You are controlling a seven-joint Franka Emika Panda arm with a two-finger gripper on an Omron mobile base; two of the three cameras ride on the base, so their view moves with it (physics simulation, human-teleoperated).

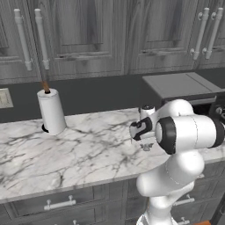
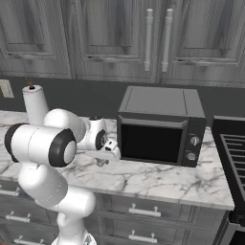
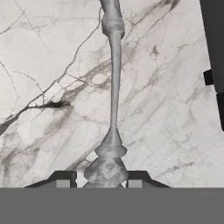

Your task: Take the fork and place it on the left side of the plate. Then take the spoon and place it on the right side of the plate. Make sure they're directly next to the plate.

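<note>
The spoon (image 3: 113,87), silvery-grey with a slim handle, lies flat on the marble counter (image 1: 79,149). In the hand view it runs straight up from my finger tips, and its bowl end leaves the top edge. My gripper (image 3: 101,179) points down over the counter, with its fingers (image 3: 139,178) closed in on either side of the handle's wide, knobbed end. My gripper (image 1: 147,145) sits low over the counter, just left of the microwave (image 2: 160,129). From the right base view my gripper (image 2: 102,161) hovers by the microwave's front left corner. The fork and the plate are out of view.
A paper towel roll (image 1: 51,112) stands at the counter's back left. The microwave's dark side (image 3: 214,57) is close beside the spoon. A stove (image 2: 234,143) lies beyond the microwave. The counter's front edge (image 1: 66,186) runs well in front of the hand.
</note>
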